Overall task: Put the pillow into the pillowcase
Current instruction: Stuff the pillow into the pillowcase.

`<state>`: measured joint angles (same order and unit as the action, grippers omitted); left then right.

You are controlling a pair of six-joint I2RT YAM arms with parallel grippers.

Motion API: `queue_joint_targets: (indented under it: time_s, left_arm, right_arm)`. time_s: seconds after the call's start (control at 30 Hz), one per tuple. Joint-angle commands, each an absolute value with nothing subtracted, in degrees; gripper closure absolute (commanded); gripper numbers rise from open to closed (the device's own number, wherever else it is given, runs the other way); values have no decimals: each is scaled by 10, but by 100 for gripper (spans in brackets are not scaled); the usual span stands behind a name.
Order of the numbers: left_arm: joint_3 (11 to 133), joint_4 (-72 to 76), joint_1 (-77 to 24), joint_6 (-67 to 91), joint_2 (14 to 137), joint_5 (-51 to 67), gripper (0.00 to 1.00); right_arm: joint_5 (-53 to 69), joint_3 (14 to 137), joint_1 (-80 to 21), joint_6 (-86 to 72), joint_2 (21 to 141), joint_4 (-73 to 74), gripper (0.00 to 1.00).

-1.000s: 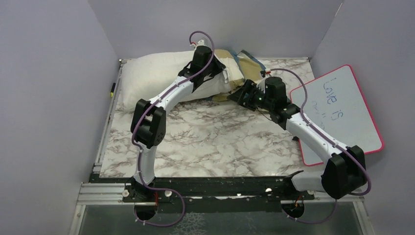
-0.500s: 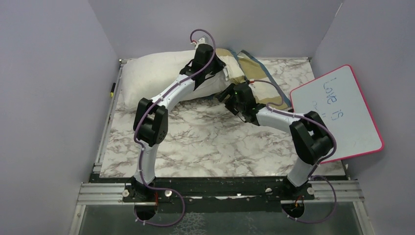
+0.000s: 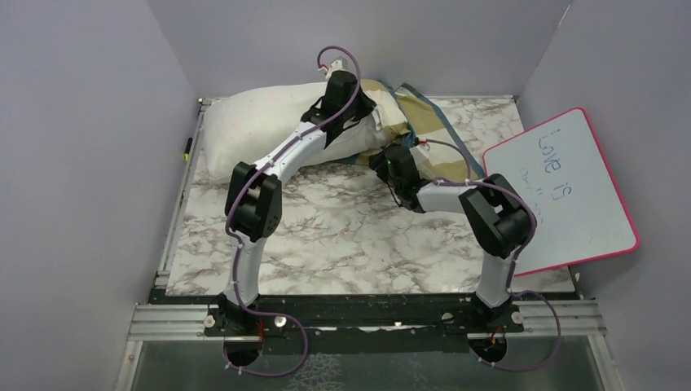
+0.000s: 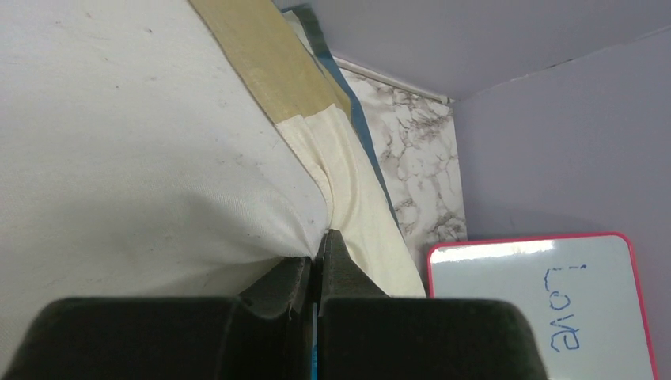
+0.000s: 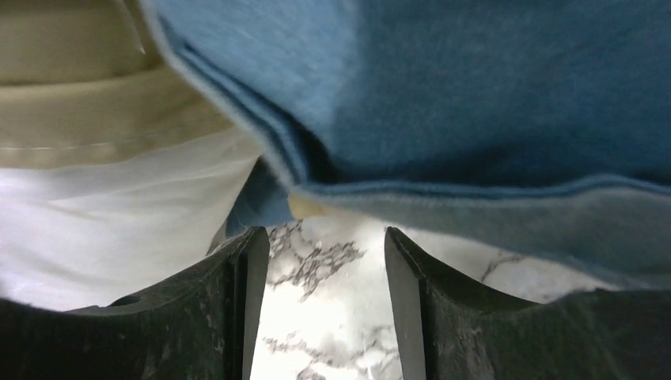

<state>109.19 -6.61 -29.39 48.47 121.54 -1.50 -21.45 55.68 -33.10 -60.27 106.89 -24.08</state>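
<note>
The plump off-white pillow (image 3: 253,122) lies at the back left of the table, its right end under the mouth of the pillowcase (image 3: 424,122), a blue, tan and cream sack. My left gripper (image 3: 373,124) is shut on the pillowcase's cream hem (image 4: 356,198), right against the pillow (image 4: 119,142). My right gripper (image 3: 380,157) sits low at the pillowcase's near edge. In the right wrist view it (image 5: 326,245) stands open over bare marble. Blue pillowcase fabric (image 5: 475,79) hangs just beyond its fingertips, and the pillow (image 5: 119,222) is on the left.
A pink-rimmed whiteboard (image 3: 570,187) leans at the right edge of the marble table (image 3: 350,236). A dark marker (image 3: 187,148) lies past the table's left edge. Purple walls close in the back and both sides.
The right arm has come down, bringing its gripper to the pillowcase's near edge, and its jaws have narrowed somewhat. The left arm has kept its hold and place.
</note>
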Motion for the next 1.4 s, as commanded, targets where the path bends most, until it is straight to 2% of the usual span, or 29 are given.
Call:
queue_joint_targets:
  time_s: [0.0,0.07,0.1,0.13,0.17,0.2,0.23,0.33,0.43,0.77,1.03,1.37]
  left_arm:
    - [1138,-25,-297,470,1219,-45,100]
    - [1141,-21,-297,469,1221,-50,100]
    - [1143,-19,-297,469,1223,-54,100]
    - [1147,-19,-298,469,1226,-58,100]
    - [1150,-18,-298,467,1229,-61,100]
    - [1154,-20,-298,466,1232,-64,100]
    - [1156,-20,-298,466,1235,-68,100]
    - [1158,-12,-299,464,1241,-79,100]
    - [1160,-4,-305,461,1249,-90,100]
    - [1163,-5,-319,449,1258,-113,100]
    - [1216,-16,-322,478,1257,-96,100]
    - [1234,10,-333,613,1201,-125,100]
  right_arm:
    - [-267,584,-333,-541,1129,-371,40]
    - [-264,601,-333,-504,1162,-428,37]
    - [-262,609,-333,-503,1178,-440,39]
    - [-258,612,-333,-495,1195,-464,47]
    - [-247,608,-333,-475,1205,-503,78]
    - [-222,602,-334,-439,1215,-564,96]
    - [-193,603,-333,-404,1222,-612,99]
    - [-84,620,-339,-358,1227,-667,100]
    - [-45,608,-369,-329,1215,-714,100]
    - [-25,559,-400,-335,1230,-746,100]
    - [79,545,-381,-372,1141,-656,100]
    - [165,593,-380,-282,911,-362,100]
